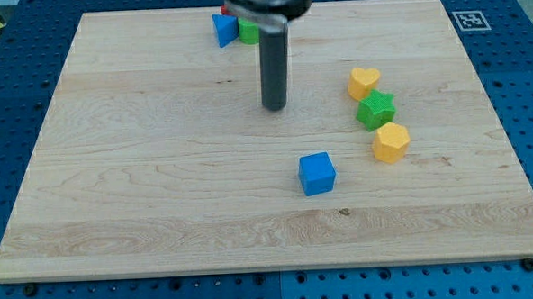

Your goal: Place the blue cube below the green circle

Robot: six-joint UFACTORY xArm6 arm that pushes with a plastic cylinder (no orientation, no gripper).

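Note:
The blue cube [317, 173] lies on the wooden board [141, 173], a little below and right of the middle. My tip [274, 108] stands above and to the left of the cube, apart from it and touching no block. A green block [248, 32], partly hidden behind the rod, sits at the view's top; its shape cannot be made out. It is next to a blue triangular block [224, 30].
On the right, a yellow heart [364, 80], a green star-like block [376, 110] and a yellow block [391, 142] form a close column. A sliver of a red block [223, 11] shows at the top edge by the arm.

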